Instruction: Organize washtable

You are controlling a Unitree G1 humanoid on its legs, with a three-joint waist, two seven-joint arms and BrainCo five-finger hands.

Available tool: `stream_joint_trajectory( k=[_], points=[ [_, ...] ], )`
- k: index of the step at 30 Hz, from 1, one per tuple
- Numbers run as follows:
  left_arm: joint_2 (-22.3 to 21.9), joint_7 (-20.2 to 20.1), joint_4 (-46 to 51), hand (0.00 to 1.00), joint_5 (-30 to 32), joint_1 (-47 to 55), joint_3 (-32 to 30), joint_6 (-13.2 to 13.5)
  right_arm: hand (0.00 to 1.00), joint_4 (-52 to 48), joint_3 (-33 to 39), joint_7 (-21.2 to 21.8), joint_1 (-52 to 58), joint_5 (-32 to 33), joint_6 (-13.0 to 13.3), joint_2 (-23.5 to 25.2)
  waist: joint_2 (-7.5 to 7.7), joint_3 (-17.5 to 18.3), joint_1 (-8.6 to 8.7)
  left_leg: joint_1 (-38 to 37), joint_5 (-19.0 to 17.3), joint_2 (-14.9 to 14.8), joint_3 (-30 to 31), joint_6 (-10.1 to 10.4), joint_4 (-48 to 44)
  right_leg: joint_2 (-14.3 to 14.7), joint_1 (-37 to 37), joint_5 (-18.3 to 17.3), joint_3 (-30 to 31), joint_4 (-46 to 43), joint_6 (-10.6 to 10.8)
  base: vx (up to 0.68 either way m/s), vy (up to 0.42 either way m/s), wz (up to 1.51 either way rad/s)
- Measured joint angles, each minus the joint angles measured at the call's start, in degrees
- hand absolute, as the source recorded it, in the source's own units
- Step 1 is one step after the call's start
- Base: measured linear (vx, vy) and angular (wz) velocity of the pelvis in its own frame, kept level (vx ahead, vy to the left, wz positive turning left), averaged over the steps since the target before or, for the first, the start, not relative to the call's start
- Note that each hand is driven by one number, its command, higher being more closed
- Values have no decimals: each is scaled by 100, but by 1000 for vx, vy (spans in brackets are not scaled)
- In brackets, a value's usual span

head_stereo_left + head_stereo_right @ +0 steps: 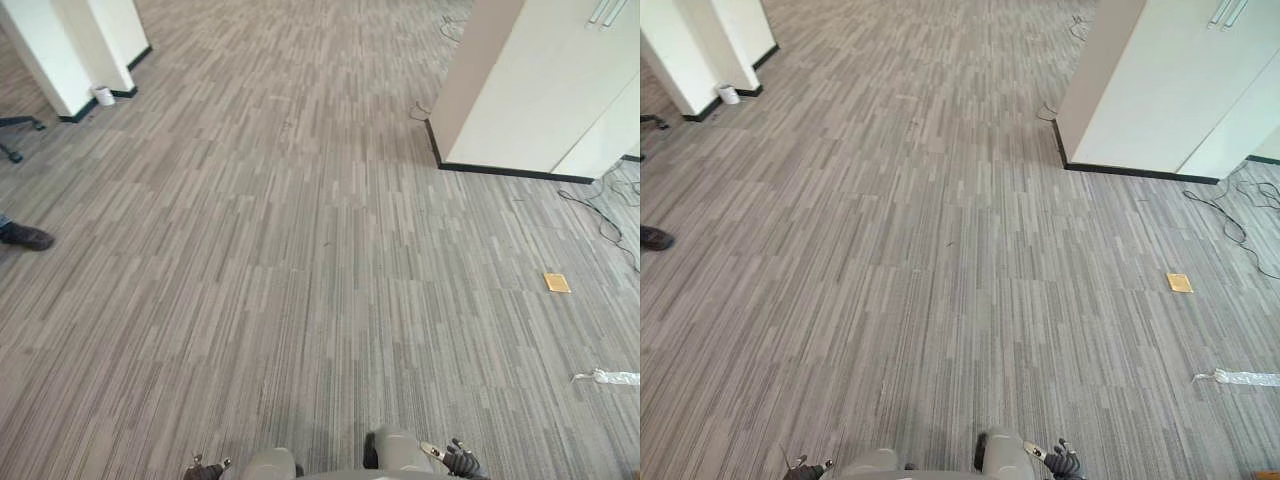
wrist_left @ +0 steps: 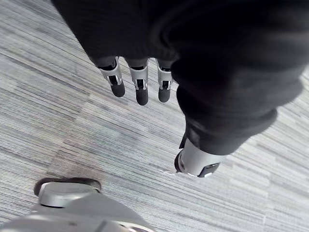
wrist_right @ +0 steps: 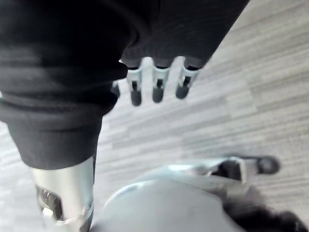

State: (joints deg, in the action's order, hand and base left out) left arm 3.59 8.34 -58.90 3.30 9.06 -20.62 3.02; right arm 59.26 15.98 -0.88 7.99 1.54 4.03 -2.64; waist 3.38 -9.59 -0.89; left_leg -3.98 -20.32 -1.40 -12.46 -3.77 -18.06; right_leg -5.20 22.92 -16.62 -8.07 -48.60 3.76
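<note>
A wide stretch of striped grey carpet (image 1: 300, 260) is seen from the head views, and no washtable or worktop is to be made out here, so where the task's things lie cannot be told from this moment. How far the tidying has got cannot be judged either, since the scene would fit a walk toward the washtable as well as a walk away from it.

The left hand (image 2: 140, 82) is hung down at the robot's side over the carpet, its fingers (image 2: 141, 94) straight, relaxed and slightly apart, with nothing between them. The right hand (image 3: 154, 82) is held likewise, its fingers (image 3: 157, 92) loose and straight with nothing pinched. Such a posture suits moving about rather than handling: the arms are kept low and free.

A white cabinet (image 1: 540, 90) with a dark skirting stands at the far right, and 2 white pillars (image 1: 70, 50) at the far left, with a small white cup-like thing (image 1: 104, 96) at their foot, though it is too small to be sure of. A small tan square (image 1: 557, 283) and a silvery strip (image 1: 610, 377) lie on the carpet to the right. A person's shoe (image 1: 25, 236) is seen at the left edge.
</note>
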Motion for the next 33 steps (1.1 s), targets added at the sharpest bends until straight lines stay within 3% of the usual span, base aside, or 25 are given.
stream_joint_trajectory(
  k=[3, 4, 6, 7, 8, 9, 10, 11, 13, 14, 16, 18, 20, 22, 23, 24, 25, 26, 27, 28, 29, 30, 31, 32, 33],
  points=[
    [-108, -14, -18, 0, 22, -193, -18, -3, 0, -143, 138, -16, 79, 2, -29, -16, -218, -122, 95, -592, -117, -247, 102, 209, 246, 100, 388, 482, -246, 1981, -128, 626, -16, 43],
    [-183, -11, -5, 0, 25, -237, -26, 6, 0, -232, 216, -18, 169, -13, -74, -6, -311, -122, 101, -880, -175, -355, 144, 368, 331, 129, 413, 983, -284, 3003, -130, 648, -67, 44],
    [-177, -13, 0, 0, 20, -203, -48, 7, 0, -239, 194, -18, 257, -22, -78, 15, -246, -73, 90, -1197, -244, -396, 264, 572, 235, 132, 415, 1274, -296, 3410, -379, 647, -108, 23],
    [-217, -16, -3, 0, 35, -148, -83, 2, 0, -243, 190, -5, 283, -47, -111, 43, -286, 5, 112, -1276, -260, -496, 451, 685, -145, 189, 423, 2003, -275, 3118, -688, 819, -193, 12],
    [-276, -51, -7, 0, 37, -148, -110, 3, 0, -246, 213, 3, 285, -107, -130, -4, -347, 75, 120, -1216, -104, -628, 498, 925, -627, 251, 396, 2263, -329, 2813, -616, 970, -225, 0],
    [-422, -78, -12, 0, 78, -153, -225, -5, 0, -288, 232, 15, 285, -168, -156, -126, -590, 114, 121, -913, 426, -938, 658, 811, -1617, 455, 260, 1977, -460, 2510, -561, 794, -163, -14],
    [-474, -81, -10, 0, 85, -152, -283, -5, 0, -299, 237, 19, 285, -172, -165, -154, -660, 119, 128, -744, 755, -1018, 712, 692, -1997, 533, 193, 1853, -461, 2471, -578, 781, -127, -35],
    [-578, -88, 42, 0, 84, -142, -574, -4, 0, -399, 169, 12, 296, -177, -189, -213, -760, 108, 111, -135, 2545, -1260, 807, 702, -3197, 757, -171, 1538, -393, 2536, -714, 788, -119, -44],
    [-565, -89, 99, 0, 81, -131, -654, -1, 0, -366, 126, -19, 296, -190, -213, -240, -769, 81, -9, 760, 2020, -1664, 678, 520, -4720, 1008, -770, 1279, -248, 2804, -904, 827, -124, -48],
    [-459, -85, 112, 0, 79, -123, -649, 1, 0, -247, 76, -23, 208, -188, -214, -202, -611, -8, -36, 1240, 1566, -1638, 682, 466, -5160, 1032, -1314, 1183, -136, 3055, -919, 690, -94, -34],
    [-289, -76, 126, 0, 80, -89, -568, 0, 0, -152, -119, -31, 82, -200, -209, -141, -366, -72, -97, 1908, 1127, -1392, 677, 525, -4966, 984, -2050, 1045, 69, 3556, -940, 693, -60, -34],
    [-273, -73, 152, 0, 75, -37, -368, -3, 0, 13, -253, -17, -154, -219, -197, -186, -274, -105, -227, 2701, 903, -1031, 685, 631, -3568, 938, -2591, 761, 298, 3824, -820, 613, 51, -42],
    [-289, -70, 150, 0, 74, 23, -342, -4, 0, 69, -258, -25, -279, -233, -194, -200, -263, -122, -339, 2873, 957, -797, 582, 690, -1857, 866, -2883, 493, 513, 3918, -732, 524, 167, -47],
    [-294, -71, 149, 0, 75, 169, -201, -5, 0, 87, -275, -24, -362, -269, -172, -214, -333, -113, -398, 2850, 1252, -615, 595, 1011, 31, 801, -3210, 151, 701, 4011, -661, 575, 255, -59],
    [-289, -80, 131, 0, 72, 273, -94, -7, 0, 169, -377, -28, -368, -285, -154, -218, -302, -83, -509, 2801, 2100, -599, 522, 950, 300, 701, -3439, -131, 980, 4037, -624, 543, 274, -59],
    [-278, -75, 130, 0, 74, 316, -90, -6, 0, 189, -408, -28, -379, -295, -150, -187, -305, -48, -538, 2809, 2202, -556, 490, 863, 244, 655, -3472, -180, 1025, 4024, -609, 683, 334, -57],
    [-209, -73, 97, 0, 75, 317, -41, 3, 0, 248, -511, -16, -428, -361, -128, -55, -129, 20, -578, 2978, 2225, -422, 442, 712, -147, 501, -3432, -273, 1152, 3869, -676, 695, 315, -26],
    [-168, -76, 93, 0, 77, 310, -21, 11, 0, 301, -543, -2, -427, -428, -92, 47, -53, 59, -602, 3125, 1980, -347, 407, 343, -621, 388, -3232, -307, 1290, 3324, -604, 689, 313, -24],
    [-149, -79, 81, 0, 76, 317, -18, 10, 0, 339, -550, 1, -430, -432, -63, 95, 3, 64, -609, 3129, 1797, -291, 357, 183, -836, 317, -3105, -354, 1362, 2878, -489, 712, 327, -13],
    [-60, -82, -13, 0, 77, 340, -12, 2, 0, 343, -540, -6, -440, -437, -42, 164, 166, 76, -592, 3011, 1335, -118, 244, 38, -1215, 177, -2808, -341, 1494, 1739, 26, 692, 319, 7],
    [-12, -84, -89, 0, 77, 344, 22, -12, 0, 350, -532, 9, -471, -443, -39, 174, 219, 64, -505, 2768, 855, 6, 184, -81, -1586, 98, -2491, 108, 1629, 494, 915, 684, 298, 19],
    [13, -87, -118, 0, 76, 350, 65, -12, 0, 354, -532, 11, -495, -441, -42, 174, 226, 58, -454, 2597, 633, 66, 196, -130, -1734, 91, -2379, 472, 1680, -78, 1218, 645, 254, 24],
    [56, -90, -142, 0, 76, 351, 150, -20, 0, 364, -568, 18, -502, -443, -38, 172, 186, 31, -440, 2328, 314, 150, 211, -202, -1866, 83, -2217, 688, 1661, -827, 1207, 613, 213, 14],
    [117, -94, -142, 0, 78, 370, 284, -29, 0, 365, -585, 59, -501, -443, -34, 171, 188, 30, -440, 1894, 55, 234, 208, -279, -1859, -8, -1920, 582, 1512, -1515, 1105, 859, 243, -2],
    [141, -89, -135, 0, 84, 374, 315, -34, 0, 325, -586, 114, -509, -440, -12, 155, 179, 39, -427, 1255, -187, 332, 244, -314, -1536, -121, -1398, 260, 1043, -1840, 571, 614, 155, -9]
  ],
)
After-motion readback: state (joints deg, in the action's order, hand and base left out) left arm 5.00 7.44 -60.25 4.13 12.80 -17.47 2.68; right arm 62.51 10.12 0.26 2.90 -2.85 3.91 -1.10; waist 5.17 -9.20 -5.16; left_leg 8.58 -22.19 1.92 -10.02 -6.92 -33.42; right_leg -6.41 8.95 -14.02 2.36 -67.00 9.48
